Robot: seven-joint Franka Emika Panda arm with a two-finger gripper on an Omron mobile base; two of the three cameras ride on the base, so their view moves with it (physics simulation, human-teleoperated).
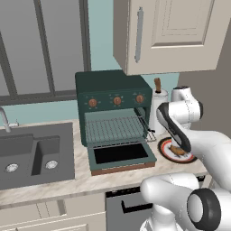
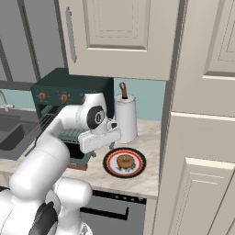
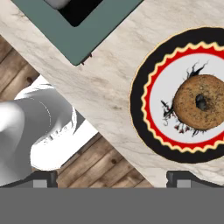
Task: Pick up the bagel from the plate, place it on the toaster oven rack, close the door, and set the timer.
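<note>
The bagel (image 3: 201, 102) (image 2: 125, 161) lies in the middle of the plate (image 3: 140, 94) (image 2: 108, 161) on the counter, to the right of the toaster oven (image 1: 113, 85) (image 2: 59, 85). The oven's door (image 1: 122, 155) (image 3: 87, 39) hangs open and flat, and the wire rack (image 1: 115, 128) is pulled partly out of the cavity. My gripper (image 3: 116, 178) is open, its fingertips (image 3: 43, 178) wide apart with nothing between them. It hovers over the counter's front edge, between the door's corner and the plate. In the left base view my arm covers part of the plate (image 1: 168, 154).
A white paper-towel roll (image 2: 125, 117) (image 1: 158, 113) stands behind the plate against the wall. A tall cabinet panel (image 2: 197, 160) closes off the counter on the right. A dark sink (image 1: 34, 155) lies left of the oven. Wall cabinets (image 1: 167, 36) hang above.
</note>
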